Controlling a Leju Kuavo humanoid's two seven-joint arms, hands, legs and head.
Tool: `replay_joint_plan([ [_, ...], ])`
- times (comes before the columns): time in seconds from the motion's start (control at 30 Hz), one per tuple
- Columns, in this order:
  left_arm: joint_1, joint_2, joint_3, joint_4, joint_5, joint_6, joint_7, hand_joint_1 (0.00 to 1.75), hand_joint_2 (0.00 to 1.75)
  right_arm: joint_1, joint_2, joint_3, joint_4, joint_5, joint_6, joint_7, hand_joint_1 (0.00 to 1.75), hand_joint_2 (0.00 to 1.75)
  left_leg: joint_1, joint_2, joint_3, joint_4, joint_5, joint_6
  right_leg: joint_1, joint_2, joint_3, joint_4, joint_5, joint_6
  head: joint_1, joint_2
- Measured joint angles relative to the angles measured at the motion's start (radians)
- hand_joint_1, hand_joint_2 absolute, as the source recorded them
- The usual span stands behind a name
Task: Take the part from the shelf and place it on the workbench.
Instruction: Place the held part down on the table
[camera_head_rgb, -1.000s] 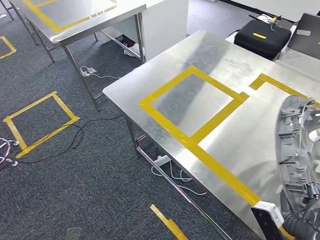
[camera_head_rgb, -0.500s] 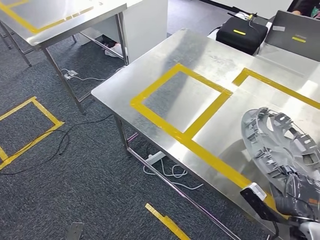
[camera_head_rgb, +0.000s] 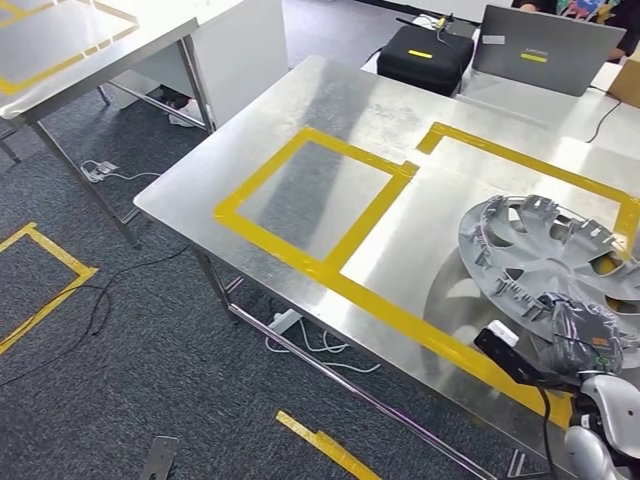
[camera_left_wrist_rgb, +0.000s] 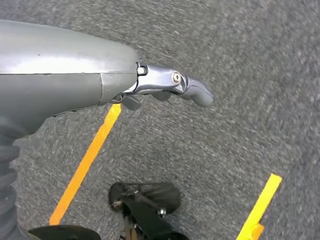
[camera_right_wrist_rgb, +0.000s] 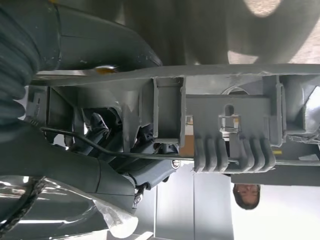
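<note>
right hand (camera_head_rgb: 585, 340) holds the grey wheel cover (camera_head_rgb: 555, 255) by its near rim, low over the steel workbench (camera_head_rgb: 362, 110)'s right taped zone; lower level, release once flat; left hand (camera_left_wrist_rgb: 166, 85) hangs empty, fingers extended.

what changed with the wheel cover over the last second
The grey wheel cover, held by the right hand, has tipped from nearly on edge to almost flat, low over the steel workbench inside the right-hand yellow tape box. The camera itself has swung, so the table's shift across the picture is no move of the table. The grip is unchanged, and the left hand hangs over the carpet, holding nothing.
</note>
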Motion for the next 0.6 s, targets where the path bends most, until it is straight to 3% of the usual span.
replay_joint_plan([
  [0.07,-0.005,0.0,-0.007,0.0,-0.006,-0.002,0.006,0.0,1.75,-0.045,-0.002,0.017,0.045,0.002,0.014,0.001,1.75,1.75,0.001,-0.026,0.051,-0.12,0.048,0.01,0.001,0.016,-0.004,0.002,0.002,0.005,0.0,0.0],
  [0.1,-0.008,-0.001,-0.011,0.0,-0.009,-0.003,0.01,0.0,1.75,-0.076,-0.002,0.029,0.076,0.006,0.021,0.0,1.75,1.75,0.001,-0.035,0.063,-0.152,0.054,0.013,0.001,0.023,-0.009,0.002,0.005,0.011,0.001,0.0],
  [0.17,-0.018,-0.005,-0.02,0.0,-0.015,-0.003,0.018,0.0,1.75,-0.147,-0.002,0.06,0.154,0.025,0.03,-0.006,1.75,1.75,0.0,-0.03,0.066,-0.169,0.052,0.017,-0.002,0.037,-0.018,-0.001,0.012,0.024,0.001,0.0],
  [0.23,-0.03,-0.012,-0.029,0.0,-0.02,-0.004,0.024,0.0,1.75,-0.22,-0.001,0.099,0.235,0.053,0.029,-0.016,1.75,1.75,0.002,-0.016,0.068,-0.18,0.061,0.027,-0.003,0.025,-0.03,0.006,0.006,0.034,0.003,0.0],
  [0.3,-0.038,-0.016,-0.037,-0.001,-0.022,-0.004,0.03,0.0,1.75,-0.298,0.007,0.151,0.313,0.078,0.026,-0.024,1.75,1.75,0.004,0.001,0.07,-0.189,0.068,0.036,-0.003,-0.011,-0.07,0.081,-0.038,0.04,0.008,0.0],
  [0.37,-0.041,-0.019,-0.045,-0.001,-0.023,-0.004,0.036,0.0,1.75,-0.368,0.024,0.212,0.387,0.097,0.026,-0.025,1.75,1.75,0.003,0.018,0.068,-0.189,0.068,0.039,-0.004,-0.031,-0.132,0.209,-0.091,0.047,0.01,0.0],
  [0.4,-0.041,-0.021,-0.049,-0.001,-0.024,-0.004,0.038,0.0,1.75,-0.395,0.035,0.245,0.421,0.106,0.027,-0.024,1.75,1.75,0.002,0.026,0.068,-0.189,0.068,0.039,-0.004,-0.034,-0.153,0.253,-0.099,0.049,0.01,0.0],
  [0.43,-0.042,-0.023,-0.052,-0.001,-0.025,-0.005,0.04,0.0,1.75,-0.418,0.046,0.276,0.45,0.114,0.027,-0.023,1.75,1.75,0.002,0.033,0.067,-0.188,0.068,0.039,-0.005,-0.037,-0.159,0.264,-0.091,0.051,0.01,0.0],
  [0.47,-0.043,-0.026,-0.056,-0.001,-0.025,-0.005,0.041,0.0,1.75,-0.441,0.058,0.308,0.479,0.12,0.027,-0.022,1.75,1.75,0.002,0.04,0.068,-0.187,0.067,0.037,-0.006,-0.041,-0.145,0.233,-0.063,0.052,0.01,0.0],
  [0.53,-0.047,-0.031,-0.063,-0.001,-0.026,-0.006,0.043,0.0,1.75,-0.485,0.077,0.361,0.523,0.128,0.026,-0.021,1.75,1.75,0.001,0.052,0.068,-0.182,0.063,0.031,-0.003,-0.068,-0.081,0.107,-0.001,0.051,0.01,0.0],
  [0.6,-0.051,-0.033,-0.067,-0.001,-0.026,-0.006,0.044,0.0,1.75,-0.521,0.093,0.397,0.556,0.13,0.023,-0.021,1.75,1.75,-0.004,0.062,0.064,-0.173,0.058,0.02,0.002,-0.09,-0.034,0.018,0.02,0.041,0.009,0.0],
])
